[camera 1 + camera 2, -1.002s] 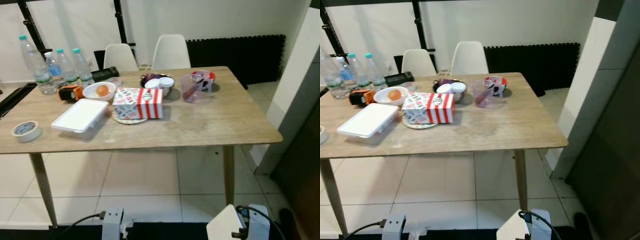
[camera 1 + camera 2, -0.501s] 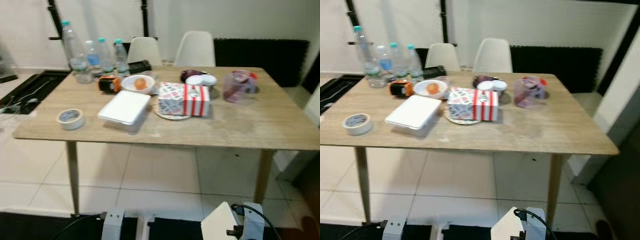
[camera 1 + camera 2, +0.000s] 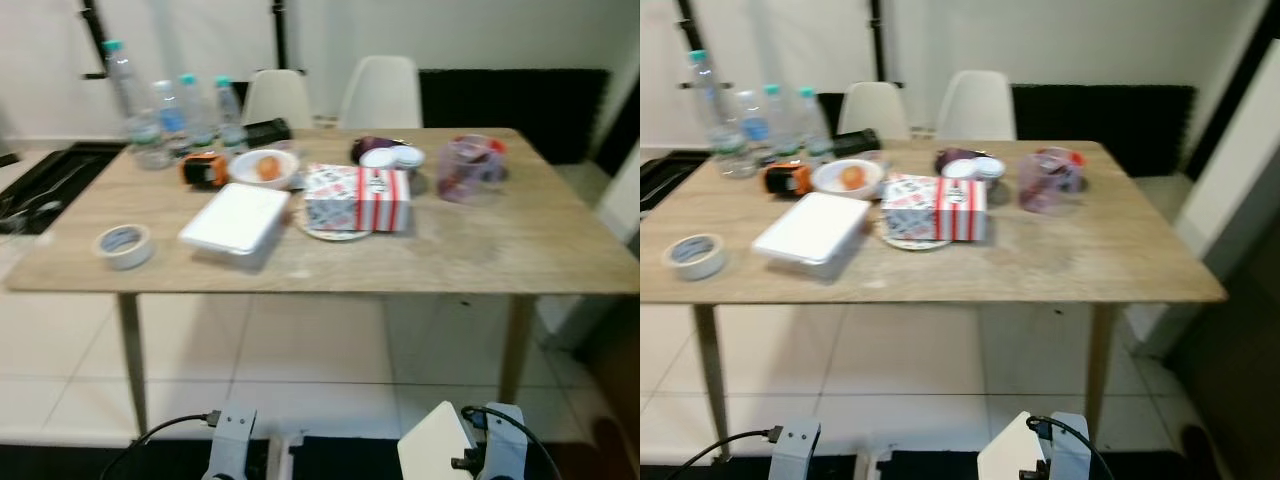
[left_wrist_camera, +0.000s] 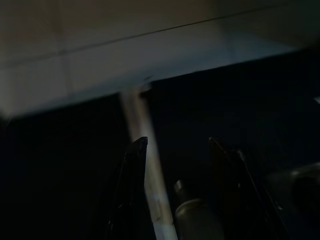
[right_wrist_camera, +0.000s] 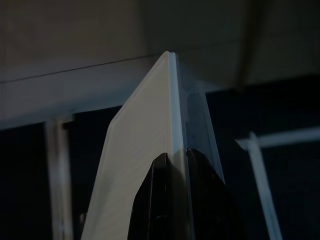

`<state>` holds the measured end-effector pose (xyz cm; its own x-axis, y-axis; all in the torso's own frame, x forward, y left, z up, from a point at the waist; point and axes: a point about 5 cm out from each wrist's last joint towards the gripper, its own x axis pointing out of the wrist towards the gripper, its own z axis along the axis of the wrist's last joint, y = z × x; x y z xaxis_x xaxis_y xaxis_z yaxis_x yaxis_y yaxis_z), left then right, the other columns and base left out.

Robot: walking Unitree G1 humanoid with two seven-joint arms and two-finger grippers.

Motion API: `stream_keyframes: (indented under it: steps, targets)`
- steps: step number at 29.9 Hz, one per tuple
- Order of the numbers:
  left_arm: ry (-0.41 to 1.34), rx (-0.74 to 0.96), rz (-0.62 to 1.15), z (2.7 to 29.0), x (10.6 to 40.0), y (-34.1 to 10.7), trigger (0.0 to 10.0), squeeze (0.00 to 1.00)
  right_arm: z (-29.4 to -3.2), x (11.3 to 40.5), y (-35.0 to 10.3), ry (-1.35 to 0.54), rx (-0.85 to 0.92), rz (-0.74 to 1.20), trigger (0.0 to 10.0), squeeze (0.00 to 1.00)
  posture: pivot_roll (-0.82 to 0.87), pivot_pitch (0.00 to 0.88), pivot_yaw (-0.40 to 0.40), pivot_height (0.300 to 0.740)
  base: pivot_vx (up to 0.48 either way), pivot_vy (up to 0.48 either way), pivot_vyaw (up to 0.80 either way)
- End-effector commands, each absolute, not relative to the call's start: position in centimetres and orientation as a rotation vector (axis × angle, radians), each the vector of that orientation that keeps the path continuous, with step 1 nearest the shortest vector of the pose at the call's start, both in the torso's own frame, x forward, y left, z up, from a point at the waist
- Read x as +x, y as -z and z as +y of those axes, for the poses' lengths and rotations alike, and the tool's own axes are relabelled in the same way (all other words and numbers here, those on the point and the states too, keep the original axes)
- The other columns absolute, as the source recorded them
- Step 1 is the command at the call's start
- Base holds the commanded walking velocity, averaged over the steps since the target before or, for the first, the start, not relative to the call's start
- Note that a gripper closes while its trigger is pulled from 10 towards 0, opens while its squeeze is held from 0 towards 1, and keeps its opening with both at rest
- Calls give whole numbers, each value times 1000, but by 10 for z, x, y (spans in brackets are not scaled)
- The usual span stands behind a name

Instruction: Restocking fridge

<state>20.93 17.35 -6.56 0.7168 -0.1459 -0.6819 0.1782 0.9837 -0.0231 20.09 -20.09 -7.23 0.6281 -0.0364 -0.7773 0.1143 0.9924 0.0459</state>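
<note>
A wooden table stands ahead, a little blurred. On it are several water bottles, a white bowl holding an orange fruit, a flat white lidded container, a red-and-white striped box on a plate, white-lidded cups and a clear pinkish jug. Low by my body, my right gripper is shut on the edge of a white flat box, whose corner pokes up at the bottom of the eye views. My left gripper hangs open in the dark, holding nothing.
A tape roll lies near the table's left front corner, and an orange-black gadget sits by the bottles. Two white chairs stand behind the table. Pale floor tiles lie between me and the table. A dark panel rises at the right.
The camera has swung left and then slightly back, so the whole table shifted in the picture. Nothing on the table has moved, and the white box stays in my right gripper.
</note>
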Motion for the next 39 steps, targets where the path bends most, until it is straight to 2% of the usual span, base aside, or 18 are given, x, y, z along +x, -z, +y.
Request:
stream_keyframes:
  steps: [1,18,24,39]
  targets:
    - [195,48,738,167,210,65,10000,0,-204,200,72,98,89,886,10000,0,-13,0,-13,740,0,0,-781]
    - [219,51,703,164,215,61,10000,0,-205,200,72,101,83,883,10000,0,-17,0,-11,740,0,0,-779]
    - [230,59,693,161,216,61,10000,0,-206,199,72,102,75,884,10000,0,-22,0,-8,740,0,0,0]
    - [211,-15,688,157,216,60,10000,0,-206,198,72,100,81,880,10000,0,-27,0,-12,740,0,-364,0]
